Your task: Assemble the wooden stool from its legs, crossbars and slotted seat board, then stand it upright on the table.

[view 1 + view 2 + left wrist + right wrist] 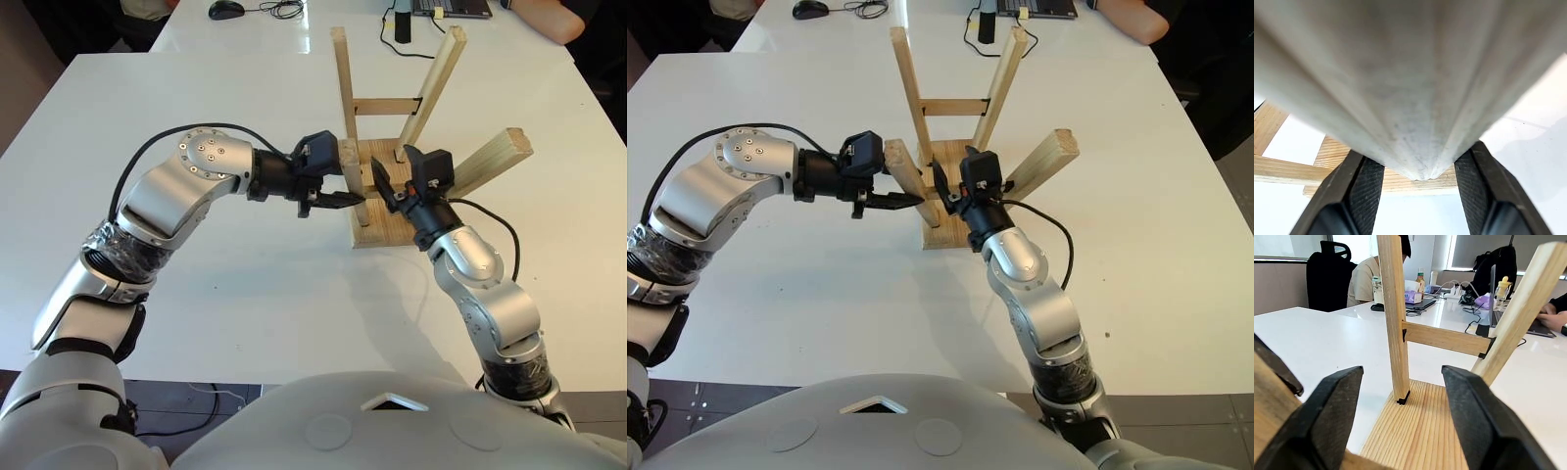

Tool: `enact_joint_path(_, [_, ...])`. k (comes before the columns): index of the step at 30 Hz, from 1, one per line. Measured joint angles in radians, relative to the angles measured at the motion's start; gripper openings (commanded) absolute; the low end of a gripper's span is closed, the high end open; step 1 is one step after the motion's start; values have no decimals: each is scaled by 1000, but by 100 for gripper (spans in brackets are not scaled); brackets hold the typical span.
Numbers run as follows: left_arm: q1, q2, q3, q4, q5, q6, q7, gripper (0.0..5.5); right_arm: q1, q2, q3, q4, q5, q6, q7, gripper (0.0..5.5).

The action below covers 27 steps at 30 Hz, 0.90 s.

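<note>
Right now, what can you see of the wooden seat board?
The seat board is a pale, flat rectangle of wood with straight grain, lying on the white table. Two upright legs stand on its far end, joined by a crossbar. A third leg in the left gripper slants down to its left side. A fourth leg leans out to its right, foot hidden. The open right gripper hangs over it.
</note>
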State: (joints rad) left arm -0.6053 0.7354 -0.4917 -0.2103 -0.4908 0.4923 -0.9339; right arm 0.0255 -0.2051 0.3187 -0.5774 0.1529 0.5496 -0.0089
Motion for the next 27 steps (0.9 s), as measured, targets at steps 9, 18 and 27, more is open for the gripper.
enact_joint_path(9, [-1, -1, 0, 0, 0, -3, 5, 203, -324, 55, -332, -283, 428, -1, 51, 295])
enact_joint_path(18, [-14, -3, -5, 28, 0, -27, -15, 203, -240, -394, -777, 161, 202, -111, 55, 295])
enact_joint_path(27, [-35, 1, -3, 54, 3, -49, -42, 203, -78, -294, -303, 222, -129, -200, 105, 295])
